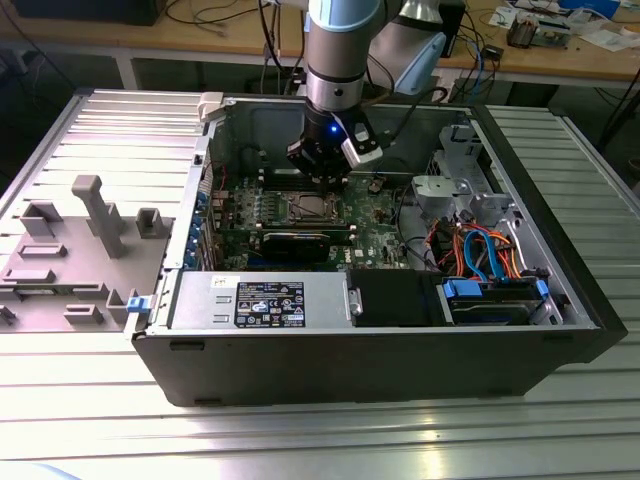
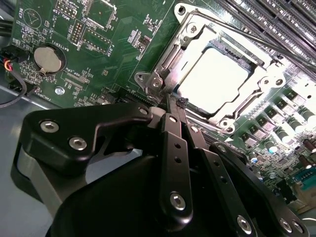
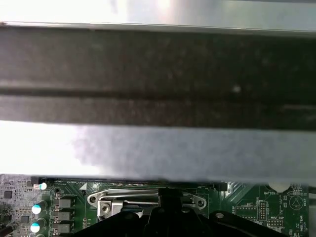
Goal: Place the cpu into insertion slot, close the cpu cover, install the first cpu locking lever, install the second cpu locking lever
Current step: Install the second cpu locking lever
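Note:
The cpu (image 2: pixel 212 81) lies flat in the insertion slot (image 1: pixel 315 208), its silver top glaring bright. The cpu cover (image 2: pixel 190 37) lies down around it as a metal frame with the chip showing through its window. My gripper (image 2: pixel 174 106) is shut, the two black fingers pressed together with nothing visible between them. Their tips rest at the socket's rim near one corner screw. In the exterior view the gripper (image 1: pixel 325 178) hangs straight down over the socket's far edge. The first wrist view shows the gripper (image 3: pixel 168 197) at the metal frame (image 3: pixel 148 200). A thin lever rod (image 2: pixel 256 40) runs along the socket's far side.
The green motherboard (image 1: pixel 375 215) sits in an open computer case (image 1: pixel 400 370). A coin battery (image 2: pixel 48 59) and long black slots (image 2: pixel 276 19) flank the socket. A power supply (image 1: pixel 260 300) and cabled drive bay (image 1: pixel 490 270) lie in front. A grey fixture (image 1: pixel 90 215) stands outside.

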Tool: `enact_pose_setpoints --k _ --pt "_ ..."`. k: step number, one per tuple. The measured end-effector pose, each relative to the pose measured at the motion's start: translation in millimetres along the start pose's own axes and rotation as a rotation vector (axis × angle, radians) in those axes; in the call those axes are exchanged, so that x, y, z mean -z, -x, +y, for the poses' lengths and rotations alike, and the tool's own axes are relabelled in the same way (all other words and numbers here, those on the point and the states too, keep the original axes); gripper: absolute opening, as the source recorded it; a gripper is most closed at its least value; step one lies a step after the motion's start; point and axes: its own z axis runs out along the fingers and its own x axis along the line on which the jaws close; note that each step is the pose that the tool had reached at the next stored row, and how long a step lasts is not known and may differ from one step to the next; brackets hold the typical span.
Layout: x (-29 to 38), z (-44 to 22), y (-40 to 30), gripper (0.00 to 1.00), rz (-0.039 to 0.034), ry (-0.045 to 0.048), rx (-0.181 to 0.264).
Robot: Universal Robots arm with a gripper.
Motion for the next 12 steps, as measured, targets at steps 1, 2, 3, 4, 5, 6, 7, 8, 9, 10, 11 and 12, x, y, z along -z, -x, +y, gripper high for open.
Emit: enact_pose_setpoints --k 1,2,3,4,5,6,7,8,9,10,11,12 --pt "0.0 -0.1 0.0 0.11 -0.0001 0.0000 0.000" --pt "0.0 -0.3 0.0 0.11 0.0000 0.0001 0.000" --pt "0.0 -0.4 0.0 0.11 -0.0001 0.0001 0.000" --pt "0.0 -0.4 0.0 0.11 -0.0001 0.0000 0.000" --pt "0.0 -0.5 0.0 0.11 -0.0001 0.0001 0.000" --pt "0.0 -0.5 0.0 0.11 -0.0001 0.0000 0.000" --pt "0.0 -0.6 0.0 0.11 0.0000 0.0000 0.000" --pt "0.0 -0.6 0.0 0.11 -0.0001 0.0000 0.000" --pt "0.0 -0.7 0.0 0.11 -0.0001 0.0001 0.000" --pt "0.0 -0.7 0.0 0.11 -0.0001 0.0000 0.000" --pt "0.1 -0.8 -0.1 0.11 0.0000 0.0000 0.000" --pt "0.7 -0.8 -0.1 0.11 0.0001 -0.0002 0.000"
